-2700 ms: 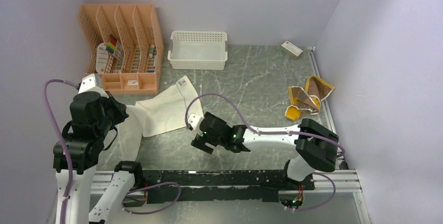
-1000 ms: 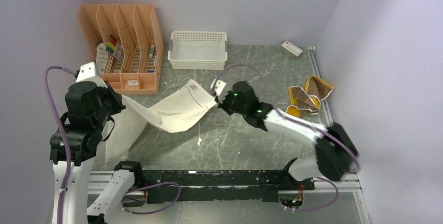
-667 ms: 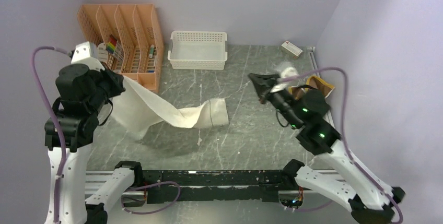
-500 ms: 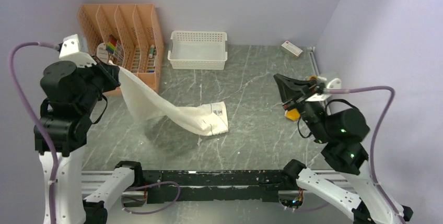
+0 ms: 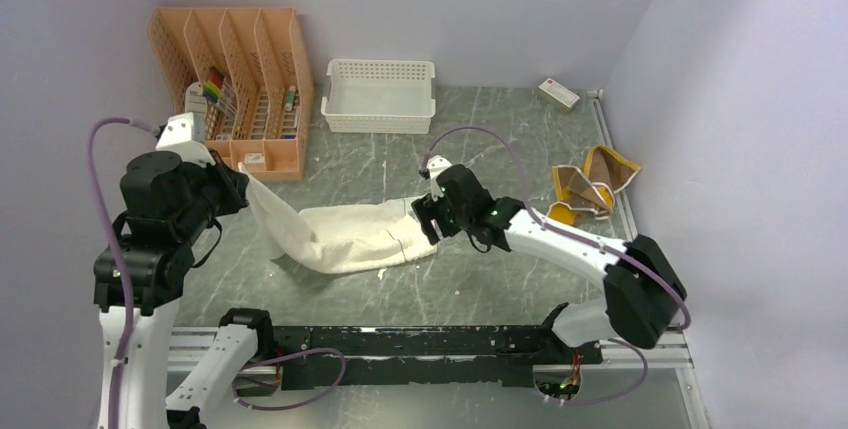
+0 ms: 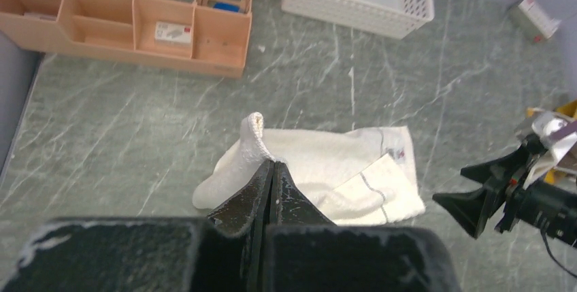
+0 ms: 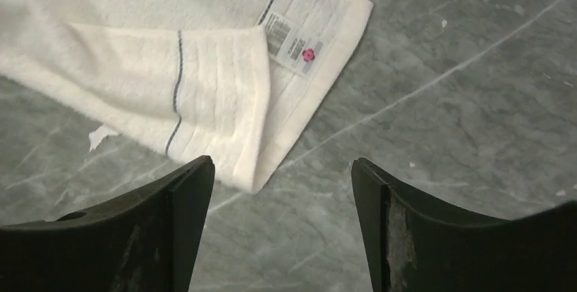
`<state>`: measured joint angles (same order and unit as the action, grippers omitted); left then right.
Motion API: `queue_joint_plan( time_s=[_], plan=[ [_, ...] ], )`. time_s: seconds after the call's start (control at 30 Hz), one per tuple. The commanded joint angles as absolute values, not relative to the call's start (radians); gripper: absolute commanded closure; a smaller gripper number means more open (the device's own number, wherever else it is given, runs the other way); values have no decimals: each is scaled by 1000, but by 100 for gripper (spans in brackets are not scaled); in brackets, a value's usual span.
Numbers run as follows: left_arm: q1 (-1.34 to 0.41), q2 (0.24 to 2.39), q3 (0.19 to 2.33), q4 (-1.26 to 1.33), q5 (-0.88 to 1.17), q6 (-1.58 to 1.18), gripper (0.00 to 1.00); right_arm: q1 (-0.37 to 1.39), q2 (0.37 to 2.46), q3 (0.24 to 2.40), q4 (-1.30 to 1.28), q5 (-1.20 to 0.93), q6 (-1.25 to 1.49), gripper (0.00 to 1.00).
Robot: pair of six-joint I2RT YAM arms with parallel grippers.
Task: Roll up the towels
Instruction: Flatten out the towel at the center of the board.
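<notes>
Right gripper (image 7: 280,173) has swung back, wide open and empty, over white towel (image 5: 350,236) slumped before basket (image 5: 378,121). Left gripper (image 6: 272,167) still pinches its corner. Rolling unstarted.

Unrolled white towel (image 5: 350,239), crumpled yellow towel (image 5: 588,187)
</notes>
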<state>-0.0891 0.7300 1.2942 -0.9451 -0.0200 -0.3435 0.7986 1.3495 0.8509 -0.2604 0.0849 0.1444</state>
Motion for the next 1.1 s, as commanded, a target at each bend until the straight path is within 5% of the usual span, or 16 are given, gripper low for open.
queue_joint_plan(
  time_s=[0.0,0.27,0.63,0.87,1.07],
  plan=[
    [-81,704,1245,-939,-54,-290,93,754,1427,917,-117,16,185,24],
    [-81,718,1175,-889,-24,-278,93,750,1659,1012,-82,-171,123,32],
    [-81,725,1183,-885,-28,-271,93,732,1845,1121,-148,-173,109,39],
    [-81,717,1188,-893,-34,-272,93,730,1869,1138,-166,-201,104,50],
    [-81,726,1201,-894,-28,-272,93,729,1878,1149,-201,-210,97,69]
  ],
)
